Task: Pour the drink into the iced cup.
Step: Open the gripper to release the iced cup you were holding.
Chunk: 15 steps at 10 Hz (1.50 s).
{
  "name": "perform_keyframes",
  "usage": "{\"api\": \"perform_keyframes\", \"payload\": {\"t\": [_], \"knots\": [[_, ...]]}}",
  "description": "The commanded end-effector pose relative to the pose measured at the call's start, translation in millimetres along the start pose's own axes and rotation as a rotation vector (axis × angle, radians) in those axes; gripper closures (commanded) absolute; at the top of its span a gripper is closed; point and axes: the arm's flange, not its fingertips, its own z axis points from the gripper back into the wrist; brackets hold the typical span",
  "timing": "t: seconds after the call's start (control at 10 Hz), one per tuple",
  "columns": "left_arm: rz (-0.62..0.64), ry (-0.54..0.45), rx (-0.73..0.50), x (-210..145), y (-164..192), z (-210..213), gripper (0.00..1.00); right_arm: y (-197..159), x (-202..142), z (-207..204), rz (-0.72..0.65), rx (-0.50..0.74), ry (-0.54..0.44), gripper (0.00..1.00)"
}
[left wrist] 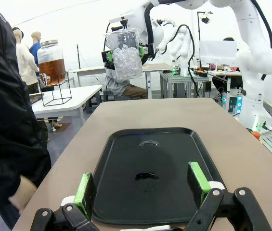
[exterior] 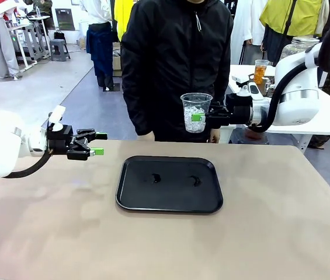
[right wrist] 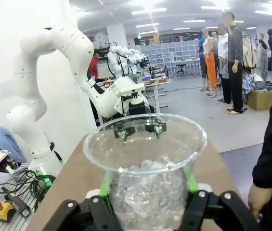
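Your right claw (exterior: 198, 117) pinches the iced cup (exterior: 196, 111) aloft, upper centre; your left claw (exterior: 97, 144) hangs spread and empty, left; the drink (left wrist: 53, 70) sits in the upper-right jar; fetching it probably comes next.

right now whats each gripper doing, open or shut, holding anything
Left gripper: open, holding nothing, above the table beside the black tray.
Right gripper: shut on the iced cup, held upright in the air.
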Motion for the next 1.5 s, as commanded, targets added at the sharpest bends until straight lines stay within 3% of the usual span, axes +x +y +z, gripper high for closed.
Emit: {"api": "perform_keyframes", "payload": {"t": [0.0,1.4], "knots": [[0.006,-0.002,0.000,2.2,1.3,-0.2,0.00,1.7,3.6,-0.6,0.000,0.003,-0.002,0.32],[0.006,-0.002,0.000,2.2,1.3,-0.2,0.00,1.7,3.6,-0.6,0.000,0.003,-0.002,0.32]]}}
